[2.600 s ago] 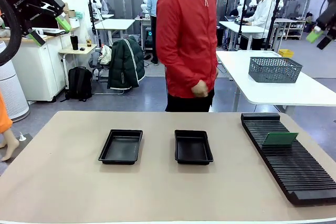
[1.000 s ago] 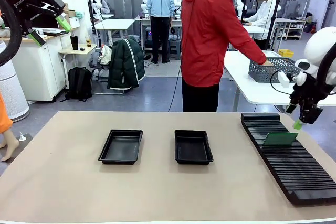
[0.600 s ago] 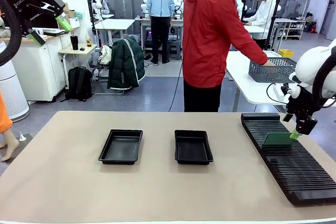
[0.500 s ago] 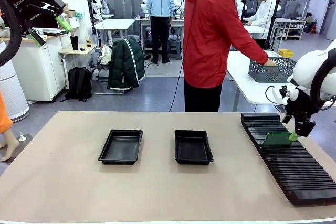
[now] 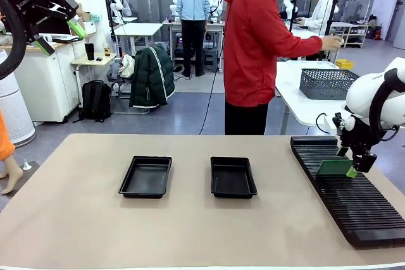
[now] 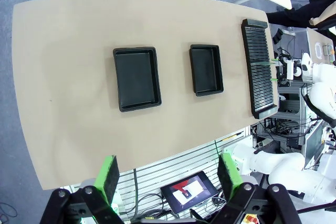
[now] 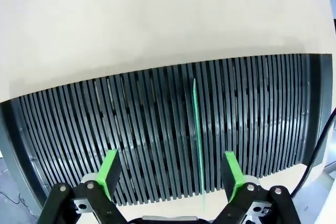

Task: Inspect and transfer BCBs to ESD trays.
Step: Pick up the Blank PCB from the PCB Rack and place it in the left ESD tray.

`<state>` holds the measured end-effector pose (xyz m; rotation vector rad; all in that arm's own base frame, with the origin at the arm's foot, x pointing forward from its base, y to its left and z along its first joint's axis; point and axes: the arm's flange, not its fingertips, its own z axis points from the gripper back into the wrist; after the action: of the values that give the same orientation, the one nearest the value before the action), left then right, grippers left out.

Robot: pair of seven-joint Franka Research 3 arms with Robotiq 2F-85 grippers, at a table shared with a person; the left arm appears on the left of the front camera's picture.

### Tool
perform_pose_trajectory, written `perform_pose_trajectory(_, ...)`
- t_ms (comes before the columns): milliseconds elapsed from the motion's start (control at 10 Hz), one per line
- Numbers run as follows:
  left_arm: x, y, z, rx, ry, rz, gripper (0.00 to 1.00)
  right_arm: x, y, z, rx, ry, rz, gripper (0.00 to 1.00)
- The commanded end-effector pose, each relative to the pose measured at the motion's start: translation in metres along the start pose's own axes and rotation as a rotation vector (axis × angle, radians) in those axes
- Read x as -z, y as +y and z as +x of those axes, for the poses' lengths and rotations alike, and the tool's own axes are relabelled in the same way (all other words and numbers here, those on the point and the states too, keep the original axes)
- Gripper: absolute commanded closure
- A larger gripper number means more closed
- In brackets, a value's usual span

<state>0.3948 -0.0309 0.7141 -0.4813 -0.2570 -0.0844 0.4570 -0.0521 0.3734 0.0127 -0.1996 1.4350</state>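
The single BCB (image 5: 334, 167) stands upright on edge in a slot of the black ribbed rack (image 5: 357, 210), toward the rack's far end, on the right side of the tabletop (image 5: 76, 219). Your right hand (image 5: 347, 162) is down at it, released. Its fingers are spread wide and the board's edge sits between them, clear of both pads in the wrist view. Left of the rack, well apart, the left ESD tray (image 5: 233, 176) and the right ESD tray (image 5: 145, 176) lie with bare floors. Your left hand (image 5: 60, 37) hangs high at the left, released and grasping nothing.

Front camera across table (image 5: 76, 219); right wrist camera above rack (image 7: 157, 145), left wrist camera looking over table
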Motion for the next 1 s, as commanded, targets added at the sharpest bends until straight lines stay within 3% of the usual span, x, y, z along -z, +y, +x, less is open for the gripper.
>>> perform_pose_trajectory(0,-0.0005,0.0008,0.0001,-0.001,-0.001,-0.001,0.0,-0.003,0.0002,-0.0013,0.004,-0.003,-0.003,0.0)
perform_pose_trajectory(900,-0.0005,0.0008,0.0001,-0.001,-0.001,-0.001,0.0,-0.001,-0.0037,0.0036,-0.02,0.006,-0.021,0.0)
